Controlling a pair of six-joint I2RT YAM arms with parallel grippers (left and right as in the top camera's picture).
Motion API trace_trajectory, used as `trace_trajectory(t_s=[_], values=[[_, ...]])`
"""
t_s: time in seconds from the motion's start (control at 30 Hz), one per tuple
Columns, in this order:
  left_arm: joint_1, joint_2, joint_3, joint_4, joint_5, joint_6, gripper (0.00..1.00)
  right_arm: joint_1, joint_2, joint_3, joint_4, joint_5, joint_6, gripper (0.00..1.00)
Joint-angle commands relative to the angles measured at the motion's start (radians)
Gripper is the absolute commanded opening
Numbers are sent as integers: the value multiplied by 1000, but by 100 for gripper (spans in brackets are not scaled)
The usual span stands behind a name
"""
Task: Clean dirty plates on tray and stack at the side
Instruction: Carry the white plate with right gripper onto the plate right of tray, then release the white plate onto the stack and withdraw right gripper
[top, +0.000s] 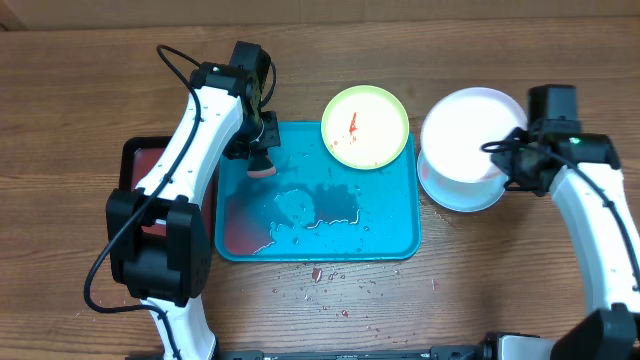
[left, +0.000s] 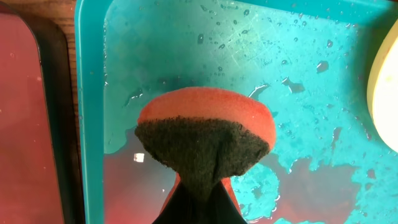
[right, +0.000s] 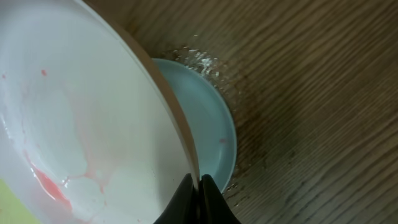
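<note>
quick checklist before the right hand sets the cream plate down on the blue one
1. right hand shut on the cream plate rim: ok
2. cream plate clean: not ok, pink streaks show
3. blue plate beneath it to stack on: ok
4. left hand shut on the sponge: ok
5. green plate clean: not ok, red smear
6. tray dry: not ok, water and a red puddle

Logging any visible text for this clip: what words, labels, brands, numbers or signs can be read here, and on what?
None: no readable text in any view.
The turquoise tray, green plate, cream plate, blue plate, sponge and dark red tray are all unmarked.
The left arm and right arm show no legible label.
</note>
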Motion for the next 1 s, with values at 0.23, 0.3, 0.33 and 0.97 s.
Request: trace_trajectory(t_s=[0.23,0.3,0.33,0.97], values=[[-3,2,21,5,11,26,4,-95,150,-66,19,-40,-11,4],[-3,2,21,7,11,26,4,-90,154,-78,26,-47,-12,4],[-3,2,21,8,11,26,4,-87,154,-80,25,-50,-13,4],[-3,2,21,6,11,26,4,-20,154,23,115,-482,-142,45]])
